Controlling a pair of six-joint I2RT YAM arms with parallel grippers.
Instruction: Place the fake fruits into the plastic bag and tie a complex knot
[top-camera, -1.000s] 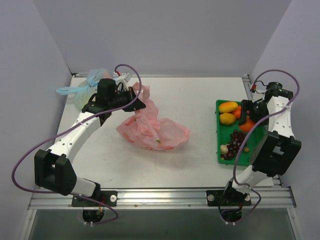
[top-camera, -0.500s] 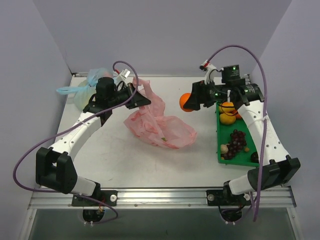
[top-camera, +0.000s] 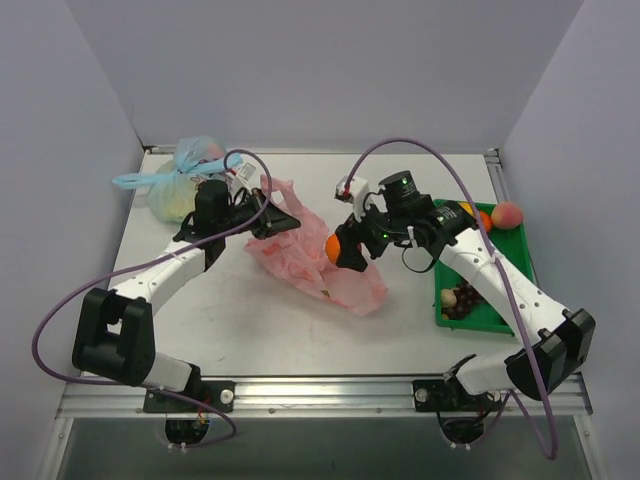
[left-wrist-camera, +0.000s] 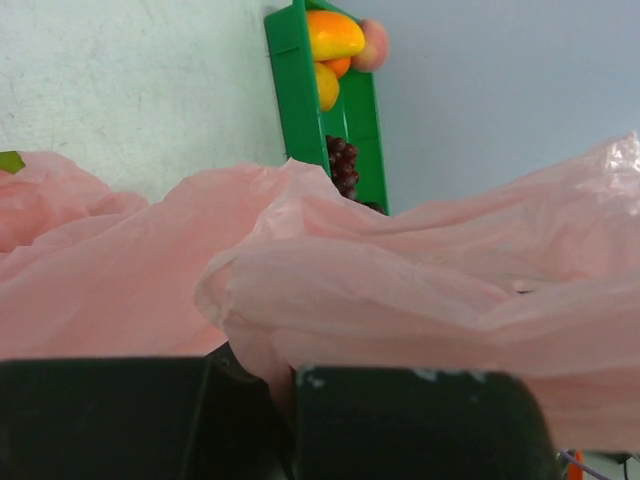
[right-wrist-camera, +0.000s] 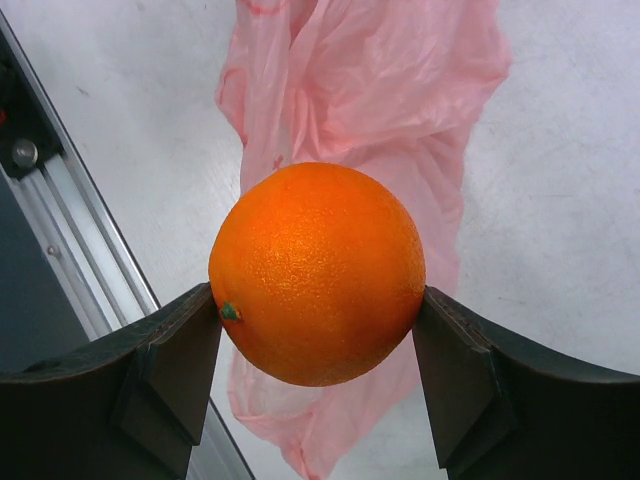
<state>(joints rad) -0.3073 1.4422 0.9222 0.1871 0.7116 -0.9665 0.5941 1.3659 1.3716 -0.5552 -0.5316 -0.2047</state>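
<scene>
The pink plastic bag (top-camera: 318, 262) lies crumpled at mid-table. My left gripper (top-camera: 272, 218) is shut on the bag's upper edge and holds it raised; pink film (left-wrist-camera: 400, 290) fills the left wrist view. My right gripper (top-camera: 342, 250) is shut on an orange (top-camera: 335, 247) and holds it above the bag, with the bag (right-wrist-camera: 380, 90) lying beneath the orange (right-wrist-camera: 318, 272) in the right wrist view. More fake fruits lie in the green tray (top-camera: 512, 290): a grape bunch (top-camera: 463, 298), yellow-orange ones (left-wrist-camera: 335, 35) and a peach (top-camera: 507, 214).
A pale blue tied bag (top-camera: 180, 185) with fruit inside sits at the back left. The green tray stands at the right edge. A metal rail (top-camera: 320, 392) runs along the near edge. Grey walls close in the back and sides.
My right arm lifted the orange from the tray and carried it left and up over the pink bag. My left gripper stayed on the bag's edge, shifting slightly.
</scene>
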